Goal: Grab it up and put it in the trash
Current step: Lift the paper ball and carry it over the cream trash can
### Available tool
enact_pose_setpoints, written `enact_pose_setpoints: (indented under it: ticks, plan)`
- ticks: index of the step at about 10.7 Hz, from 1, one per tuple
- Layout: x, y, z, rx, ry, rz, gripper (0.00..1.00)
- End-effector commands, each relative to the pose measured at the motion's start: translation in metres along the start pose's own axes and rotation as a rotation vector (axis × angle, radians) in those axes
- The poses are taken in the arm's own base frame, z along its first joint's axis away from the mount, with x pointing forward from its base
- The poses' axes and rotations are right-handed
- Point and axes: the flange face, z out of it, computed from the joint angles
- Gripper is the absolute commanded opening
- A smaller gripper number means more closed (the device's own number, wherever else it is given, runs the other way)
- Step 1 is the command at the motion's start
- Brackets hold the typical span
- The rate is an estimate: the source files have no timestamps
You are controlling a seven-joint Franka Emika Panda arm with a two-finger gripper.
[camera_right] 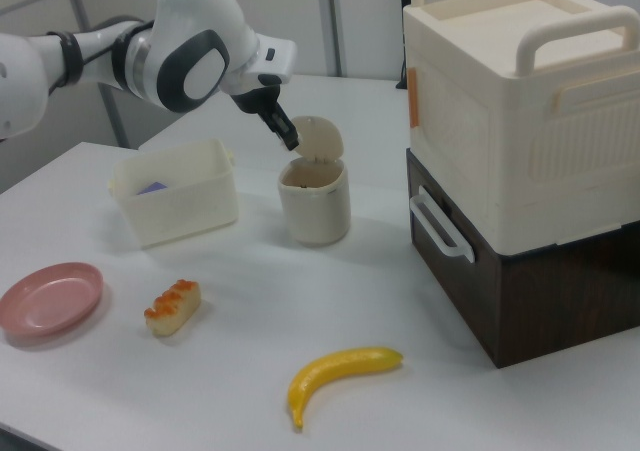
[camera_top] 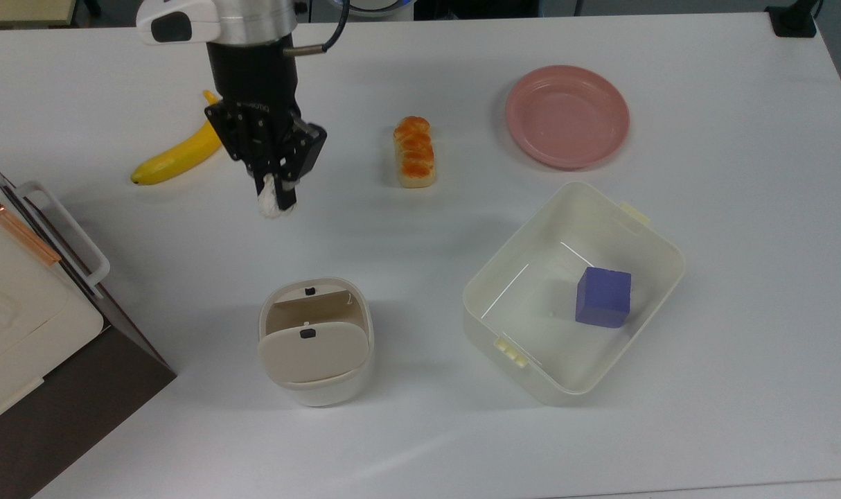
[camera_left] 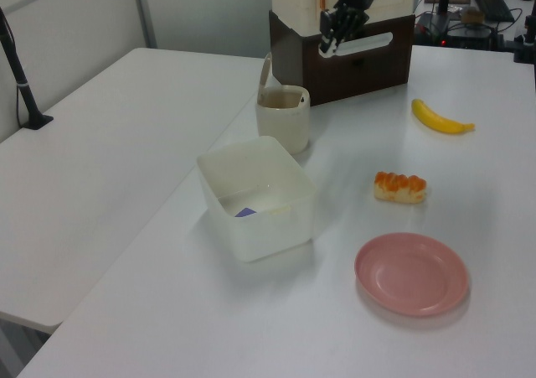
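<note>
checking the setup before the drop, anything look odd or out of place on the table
Nothing looks spilled or damaged. One oddity: a purple cube sits alone in the cream tub, among food items. The bin's swing lid is tipped open, which suits the drop. The end effector holds the paper wad above the table.

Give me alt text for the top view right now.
The claw, raised over the white table, grips the paper wad between a banana and a bread roll; the lidded trash bin sits below.
</note>
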Motion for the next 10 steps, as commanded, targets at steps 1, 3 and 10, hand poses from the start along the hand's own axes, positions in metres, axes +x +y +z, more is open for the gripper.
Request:
enact_pose_setpoints:
  ticks: [1, 3, 10]
  plan:
    - [-0.017, -0.039, 0.058, -0.023, 0.127, 0.120, 0.00]
    - [-0.031, -0.062, 0.100, -0.060, 0.193, 0.133, 0.00]
    - [-0.031, -0.065, 0.096, -0.145, 0.178, 0.060, 1.00]
